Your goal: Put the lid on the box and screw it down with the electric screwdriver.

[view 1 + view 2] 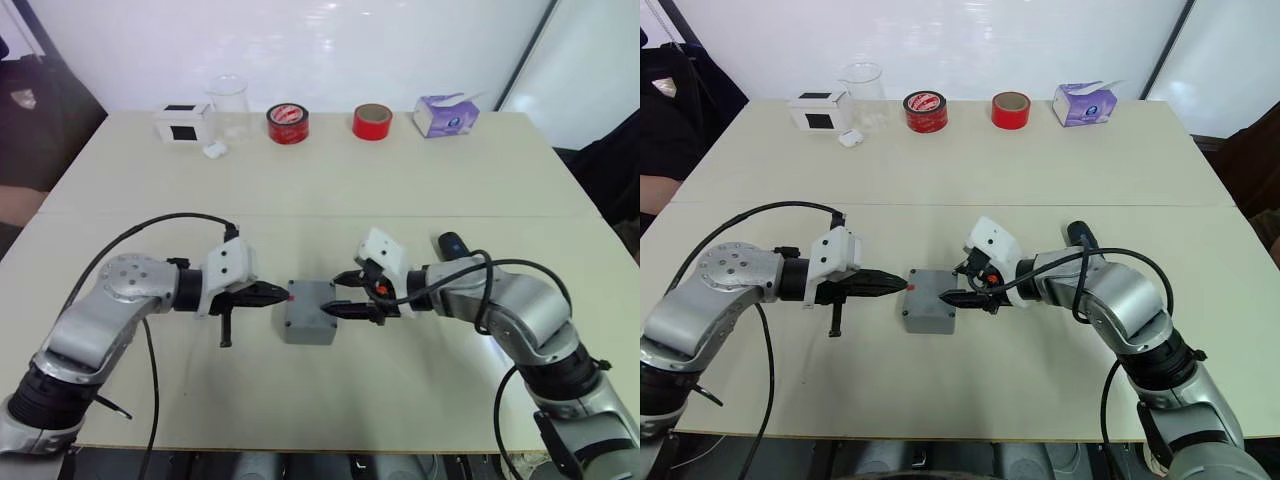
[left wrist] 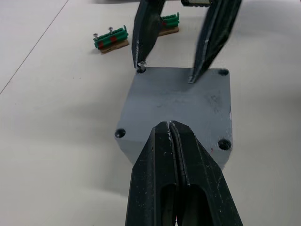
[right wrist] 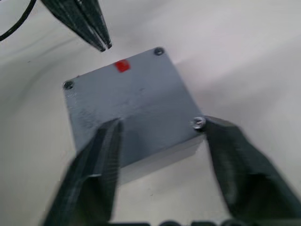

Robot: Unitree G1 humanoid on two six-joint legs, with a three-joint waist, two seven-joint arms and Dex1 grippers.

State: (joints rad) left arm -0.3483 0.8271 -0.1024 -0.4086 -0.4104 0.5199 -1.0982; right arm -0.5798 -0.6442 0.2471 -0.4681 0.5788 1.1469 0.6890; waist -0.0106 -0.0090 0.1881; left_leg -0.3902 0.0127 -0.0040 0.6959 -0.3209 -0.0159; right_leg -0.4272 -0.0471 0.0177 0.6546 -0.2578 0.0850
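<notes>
The grey box (image 1: 308, 327) stands at the table's middle with the lid (image 2: 178, 99) lying flush on top. A red mark (image 3: 122, 66) shows at its left edge. Screws sit in the lid's corners, and one (image 2: 141, 66) stands proud beside a right finger. My left gripper (image 1: 285, 296) is shut, and its tip hovers just off the lid's left edge by the red mark. My right gripper (image 1: 334, 295) is open, its two fingers straddling the box's right side. A dark cylindrical end, likely the electric screwdriver (image 1: 450, 243), pokes out behind my right forearm, mostly hidden.
Along the far edge stand a white box with a black square (image 1: 183, 123), a clear beaker (image 1: 228, 100), two red tape rolls (image 1: 288, 123) (image 1: 372, 122) and a tissue box (image 1: 446, 115). Green terminal blocks (image 2: 110, 38) lie beyond the box.
</notes>
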